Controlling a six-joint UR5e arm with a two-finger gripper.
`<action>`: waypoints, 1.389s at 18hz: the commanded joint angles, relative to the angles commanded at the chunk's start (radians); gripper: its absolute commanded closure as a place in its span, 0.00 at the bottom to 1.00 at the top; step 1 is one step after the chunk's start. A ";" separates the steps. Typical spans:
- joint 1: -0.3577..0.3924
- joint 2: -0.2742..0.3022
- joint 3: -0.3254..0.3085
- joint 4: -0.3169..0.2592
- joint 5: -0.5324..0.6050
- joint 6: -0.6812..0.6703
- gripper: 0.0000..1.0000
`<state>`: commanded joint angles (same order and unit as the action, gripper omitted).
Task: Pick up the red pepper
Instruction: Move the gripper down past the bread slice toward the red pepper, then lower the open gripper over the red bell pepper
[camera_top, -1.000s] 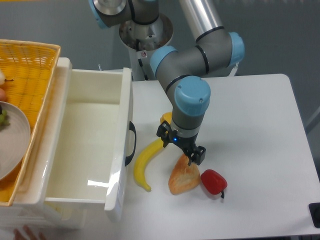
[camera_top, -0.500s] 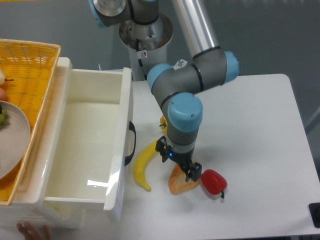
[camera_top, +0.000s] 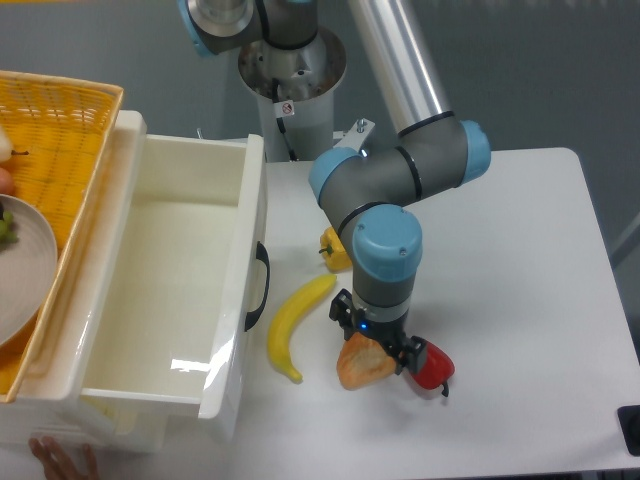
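The gripper (camera_top: 388, 352) is hanging low just left of the red pepper (camera_top: 431, 365), which is sitting on the worktop (camera_top: 520, 260) right of the bread (camera_top: 362, 364), not lifted, and I cannot tell how wide its fingers are.

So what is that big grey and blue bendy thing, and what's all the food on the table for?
That is a robot arm. A camera fixed above the white table looks down on it. At the arm's tip is a gripper, two small fingers for pinching things. It hangs low, right over the spot where a bread wedge and a red pepper lie side by side. It is not pinching anything. A banana lies nearby, and a yellow pepper peeks out behind the arm. On the left is an open white drawer, with a yellow basket beyond it.
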<state>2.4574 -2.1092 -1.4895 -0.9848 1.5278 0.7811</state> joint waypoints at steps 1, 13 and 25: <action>0.002 0.002 -0.003 0.000 0.003 -0.029 0.00; 0.040 -0.026 -0.009 0.064 0.027 -0.535 0.00; 0.094 -0.101 0.021 0.067 0.083 -0.689 0.00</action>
<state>2.5510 -2.2104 -1.4680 -0.9173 1.6108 0.0921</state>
